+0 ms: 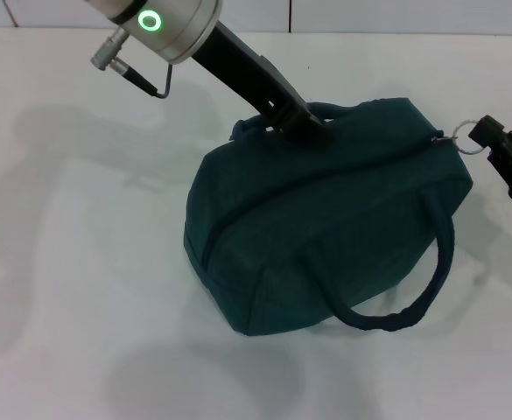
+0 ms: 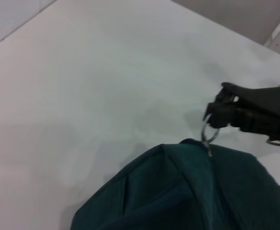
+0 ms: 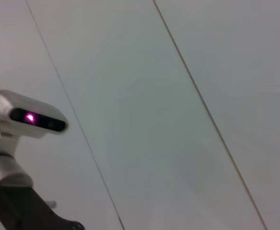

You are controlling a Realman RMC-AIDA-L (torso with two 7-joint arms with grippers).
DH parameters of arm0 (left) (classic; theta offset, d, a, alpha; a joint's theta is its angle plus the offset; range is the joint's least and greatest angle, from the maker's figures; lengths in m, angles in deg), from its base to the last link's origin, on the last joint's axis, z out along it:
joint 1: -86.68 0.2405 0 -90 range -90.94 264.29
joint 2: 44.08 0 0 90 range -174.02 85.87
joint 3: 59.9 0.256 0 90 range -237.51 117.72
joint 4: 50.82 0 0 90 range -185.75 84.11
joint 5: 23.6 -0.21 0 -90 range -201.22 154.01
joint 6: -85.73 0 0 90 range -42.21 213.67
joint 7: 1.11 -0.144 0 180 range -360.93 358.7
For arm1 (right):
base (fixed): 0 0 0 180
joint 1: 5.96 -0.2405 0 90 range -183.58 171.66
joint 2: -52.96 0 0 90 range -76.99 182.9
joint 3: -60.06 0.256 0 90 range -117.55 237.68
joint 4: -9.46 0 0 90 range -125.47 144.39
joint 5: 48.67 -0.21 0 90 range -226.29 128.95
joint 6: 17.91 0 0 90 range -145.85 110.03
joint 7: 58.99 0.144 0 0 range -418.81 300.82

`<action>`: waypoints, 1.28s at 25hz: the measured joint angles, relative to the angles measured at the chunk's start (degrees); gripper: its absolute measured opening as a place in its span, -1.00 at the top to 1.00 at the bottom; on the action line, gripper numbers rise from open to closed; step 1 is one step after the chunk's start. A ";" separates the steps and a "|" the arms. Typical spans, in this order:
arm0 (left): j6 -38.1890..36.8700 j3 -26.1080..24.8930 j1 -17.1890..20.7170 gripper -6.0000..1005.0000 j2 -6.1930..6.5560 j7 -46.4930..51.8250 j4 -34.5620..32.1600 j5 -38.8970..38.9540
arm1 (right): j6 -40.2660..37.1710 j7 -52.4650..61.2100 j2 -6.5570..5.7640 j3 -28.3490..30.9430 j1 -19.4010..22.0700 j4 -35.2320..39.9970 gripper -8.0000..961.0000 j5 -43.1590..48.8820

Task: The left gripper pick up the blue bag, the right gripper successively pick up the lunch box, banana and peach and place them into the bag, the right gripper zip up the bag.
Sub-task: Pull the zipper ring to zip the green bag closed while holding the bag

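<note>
The blue bag (image 1: 326, 219) stands on the white table (image 1: 80, 262), its top seam drawn together, one handle (image 1: 413, 297) hanging down the front. My left gripper (image 1: 311, 125) is shut on the far handle (image 1: 330, 108) at the bag's top. My right gripper (image 1: 483, 136) is at the bag's right end, shut on the metal zipper ring (image 1: 468, 142). The left wrist view shows the bag (image 2: 187, 191), the ring (image 2: 208, 134) and the right gripper (image 2: 212, 119) pinching it. The lunch box, banana and peach are out of view.
The left arm (image 1: 238, 66) reaches in from the back left over the bag. The right wrist view shows only wall panels (image 3: 178, 120) and the left arm's wrist camera (image 3: 29, 117).
</note>
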State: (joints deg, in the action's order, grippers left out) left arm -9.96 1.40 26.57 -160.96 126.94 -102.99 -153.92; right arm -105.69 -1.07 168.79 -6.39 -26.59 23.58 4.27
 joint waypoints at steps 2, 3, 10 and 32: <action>-0.47 -0.65 0.07 0.82 0.02 0.00 -0.18 0.19 | 1.00 -0.01 0.00 -0.07 -0.06 -0.04 0.95 -0.01; -0.61 -0.87 0.08 0.82 0.05 0.00 -0.19 0.26 | 1.47 -0.01 0.00 -0.11 -0.07 -0.06 0.95 -0.01; -1.07 -1.18 0.59 0.82 0.67 0.00 -0.22 1.24 | 4.72 -0.01 0.07 -0.30 -0.11 -0.07 0.95 0.02; -0.55 -6.33 1.55 0.74 0.76 -2.81 -0.80 2.68 | 2.65 -1.42 0.15 -0.14 0.17 -0.66 0.95 0.07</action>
State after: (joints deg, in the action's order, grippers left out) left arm -10.52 -4.93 28.12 -160.20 124.13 -103.78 -151.24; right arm -103.04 -2.49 168.94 -6.53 -26.43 22.93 4.34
